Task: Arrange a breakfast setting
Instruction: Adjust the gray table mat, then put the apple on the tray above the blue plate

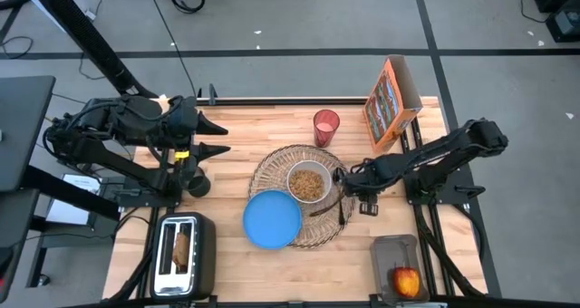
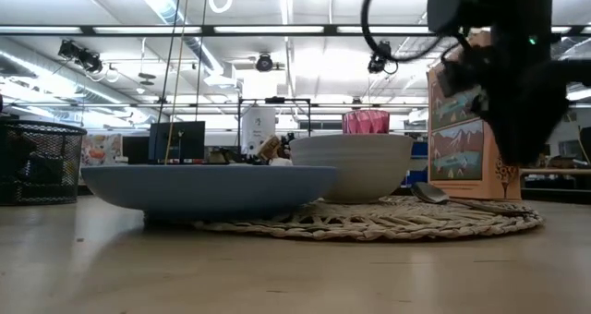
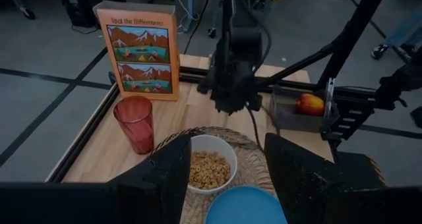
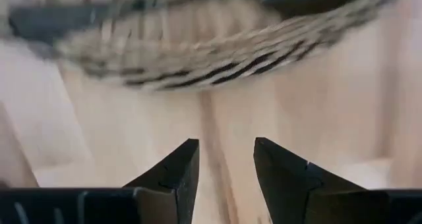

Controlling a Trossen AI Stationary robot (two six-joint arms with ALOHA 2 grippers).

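Note:
A round wicker placemat (image 1: 272,163) lies mid-table. On it stands a white bowl (image 1: 308,183) with cereal. A metal spoon (image 1: 328,208) lies on the mat's right part. A blue plate (image 1: 272,220) lies partly on the mat's near-left edge. A pink cup (image 1: 325,127) and an orange cereal box (image 1: 391,104) stand behind the mat. A toast slice (image 1: 181,249) sticks in the toaster. A red-yellow apple (image 1: 407,281) lies in a grey tray. My right gripper (image 4: 226,158) is open and empty just above the table at the mat's right edge. My left gripper (image 1: 217,138) is open and empty at the far left.
A toaster (image 1: 184,255) stands at the near-left corner, and a grey tray (image 1: 396,252) at the near right. A dark cylinder (image 1: 198,183) stands below my left arm. Bare wood lies left of the mat and along the near edge between the toaster and the tray.

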